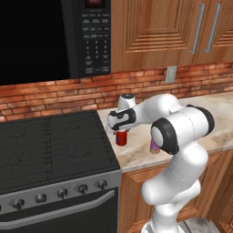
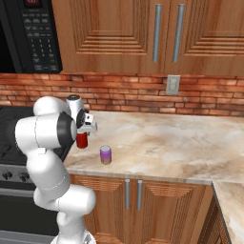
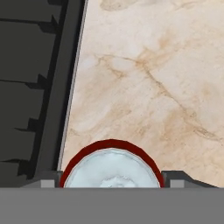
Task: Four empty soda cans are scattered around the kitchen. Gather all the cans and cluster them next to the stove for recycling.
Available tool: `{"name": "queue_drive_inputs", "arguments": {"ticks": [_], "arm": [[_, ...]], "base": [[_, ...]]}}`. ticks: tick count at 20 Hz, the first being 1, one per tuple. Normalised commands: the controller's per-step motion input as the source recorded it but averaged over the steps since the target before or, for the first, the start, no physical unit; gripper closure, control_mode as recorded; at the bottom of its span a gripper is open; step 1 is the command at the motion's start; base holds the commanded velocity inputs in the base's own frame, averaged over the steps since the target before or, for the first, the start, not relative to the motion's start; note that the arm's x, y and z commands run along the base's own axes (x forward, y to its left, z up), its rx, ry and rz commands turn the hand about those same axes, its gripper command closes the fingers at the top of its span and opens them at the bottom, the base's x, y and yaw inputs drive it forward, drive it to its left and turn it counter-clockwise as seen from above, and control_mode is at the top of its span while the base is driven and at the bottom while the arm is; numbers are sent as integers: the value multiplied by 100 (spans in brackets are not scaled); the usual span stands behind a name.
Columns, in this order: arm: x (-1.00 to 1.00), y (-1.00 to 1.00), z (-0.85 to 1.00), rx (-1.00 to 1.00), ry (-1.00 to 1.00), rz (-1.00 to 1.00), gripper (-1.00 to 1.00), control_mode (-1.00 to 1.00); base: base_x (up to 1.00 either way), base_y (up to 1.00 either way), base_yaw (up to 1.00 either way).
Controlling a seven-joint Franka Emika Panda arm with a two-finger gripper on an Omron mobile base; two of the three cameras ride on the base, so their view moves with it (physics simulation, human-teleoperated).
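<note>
A red soda can (image 1: 121,138) stands upright on the beige counter, a short way right of the stove (image 1: 45,145). My gripper (image 1: 121,132) comes straight down over this can, one finger on each side. In the hand view the red can's silver top (image 3: 111,173) sits between my fingertips (image 3: 48,183), close to both; whether they press on it I cannot tell. In the right base view the red can (image 2: 82,140) sits under my gripper (image 2: 82,136). A purple soda can (image 2: 105,155) stands nearby toward the counter's front edge, partly behind my arm (image 1: 155,148).
A black microwave (image 1: 93,36) hangs above the stove. Brick wall with an outlet (image 2: 172,85) runs behind the counter (image 2: 181,143). The stove's raised black edge (image 3: 65,87) lies just left of the red can. Wooden cabinets hang above the counter.
</note>
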Motion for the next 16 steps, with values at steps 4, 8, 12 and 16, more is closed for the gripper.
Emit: {"name": "queue_drive_inputs", "arguments": {"ticks": [4,8,12,16], "arm": [[-3,-5,-14,0,-2,0,-100,-100],[-1,0,0,0,-3,0,-100,-100],[0,0,7,0,-5,0,-100,-100],[0,0,22,0,-8,0,-100,-100]], "base": [[0,0,0],[0,0,0],[0,0,0],[0,0,0]]}}
